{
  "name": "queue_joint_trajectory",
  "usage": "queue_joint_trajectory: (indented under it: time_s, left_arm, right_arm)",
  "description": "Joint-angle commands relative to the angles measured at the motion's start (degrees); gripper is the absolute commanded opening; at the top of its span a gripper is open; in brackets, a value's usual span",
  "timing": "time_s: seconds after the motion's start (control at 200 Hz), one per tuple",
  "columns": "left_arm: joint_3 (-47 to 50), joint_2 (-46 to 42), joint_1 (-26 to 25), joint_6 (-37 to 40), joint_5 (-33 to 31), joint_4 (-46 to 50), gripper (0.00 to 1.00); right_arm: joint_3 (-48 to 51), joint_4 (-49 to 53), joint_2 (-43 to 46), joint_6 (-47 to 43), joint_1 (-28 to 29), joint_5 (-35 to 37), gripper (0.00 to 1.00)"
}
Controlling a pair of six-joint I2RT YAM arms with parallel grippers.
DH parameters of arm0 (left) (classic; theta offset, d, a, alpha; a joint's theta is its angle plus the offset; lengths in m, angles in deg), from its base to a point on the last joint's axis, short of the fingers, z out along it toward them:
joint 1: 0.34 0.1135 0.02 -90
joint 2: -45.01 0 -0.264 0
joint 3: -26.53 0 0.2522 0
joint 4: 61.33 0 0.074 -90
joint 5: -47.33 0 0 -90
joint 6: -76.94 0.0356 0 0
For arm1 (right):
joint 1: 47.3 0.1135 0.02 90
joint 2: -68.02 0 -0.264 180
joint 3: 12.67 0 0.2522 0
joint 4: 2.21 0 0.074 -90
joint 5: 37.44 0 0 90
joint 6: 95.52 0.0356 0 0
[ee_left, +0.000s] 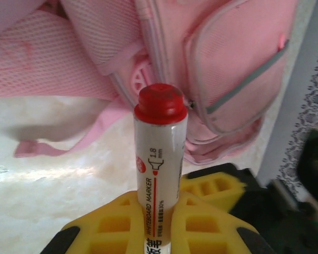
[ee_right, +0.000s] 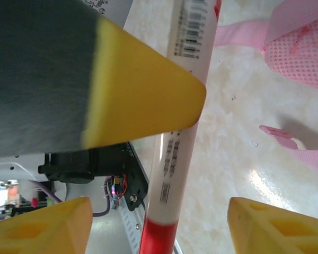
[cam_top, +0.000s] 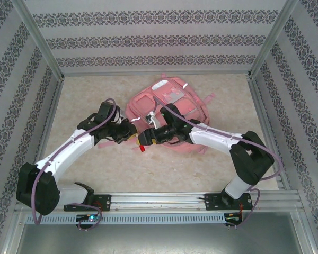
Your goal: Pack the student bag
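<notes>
So the right gripper (ee_right: 158, 225) has its yellow fingertips (ee_right: 42, 227) spread wide at the bottom corners. A white marker (ee_right: 175, 153) runs up between them, clear of both, with a red band low down and a barcode near the top. The left gripper's yellow pad (ee_right: 143, 100), black-backed and blurry, cuts across the marker's middle from the left, and behind it there's pale marbled table (ee_right: 228, 106), the student bag (ee_right: 302, 47) with its pink mesh and a strap (ee_right: 291, 140) on the right, and a metal rail (ee_right: 135, 217) bottom left.
</notes>
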Motion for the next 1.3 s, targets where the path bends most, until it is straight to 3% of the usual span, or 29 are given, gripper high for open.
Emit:
queue_joint_trajectory:
  time_s: [0.0, 0.255, 0.37, 0.485, 0.625, 0.754, 0.819, 1.014, 1.164, 1.294]
  left_arm:
    - [1.5, -1.0, -0.8, -4.2, 2.4, -6.3, 0.07]
    - [2.6, -0.7, -2.2, -5.0, 3.7, -8.0, 0.08]
    - [3.1, 0.8, -3.6, -3.4, 5.3, -8.3, 0.14]
    - [3.3, 1.1, -4.0, -1.6, 6.5, -8.9, 0.37]
    - [0.6, -0.9, -3.7, 4.0, 3.8, -9.0, 0.39]
    - [-2.9, 0.4, -3.8, 12.3, 5.6, -10.6, 0.41]
    - [-5.8, 2.2, -5.2, 18.1, 6.2, -10.5, 0.37]
    - [-20.0, 10.7, -17.8, 42.1, -3.5, 0.6, 0.41]
    - [-24.1, 18.2, -21.3, 52.4, -10.9, -2.8, 0.44]
    - [-27.8, 25.8, -22.9, 60.7, -13.3, -4.0, 0.49]
  right_arm:
    - [-1.2, -2.1, -2.2, 1.6, -0.2, -1.8, 0.61]
    - [-1.7, -4.7, -2.5, 3.8, -2.8, -1.3, 0.33]
    - [-2.4, -3.8, -3.0, 3.5, -3.7, -2.9, 0.2]
    - [-0.7, -3.8, -1.4, 3.8, -5.3, -3.0, 0.17]
    - [2.1, -1.0, 2.6, 3.7, -9.5, -1.6, 0.15]
    - [5.0, 3.5, 8.0, 2.6, -17.0, 0.0, 0.15]
    - [5.8, 7.7, 11.0, 0.2, -21.6, 1.8, 0.15]
    - [6.2, 21.5, 21.0, -7.8, -32.4, 14.2, 0.15]
    - [9.9, 24.2, 30.0, -7.3, -39.2, 25.0, 0.14]
    - [13.5, 23.8, 36.6, -5.7, -42.8, 30.1, 0.17]
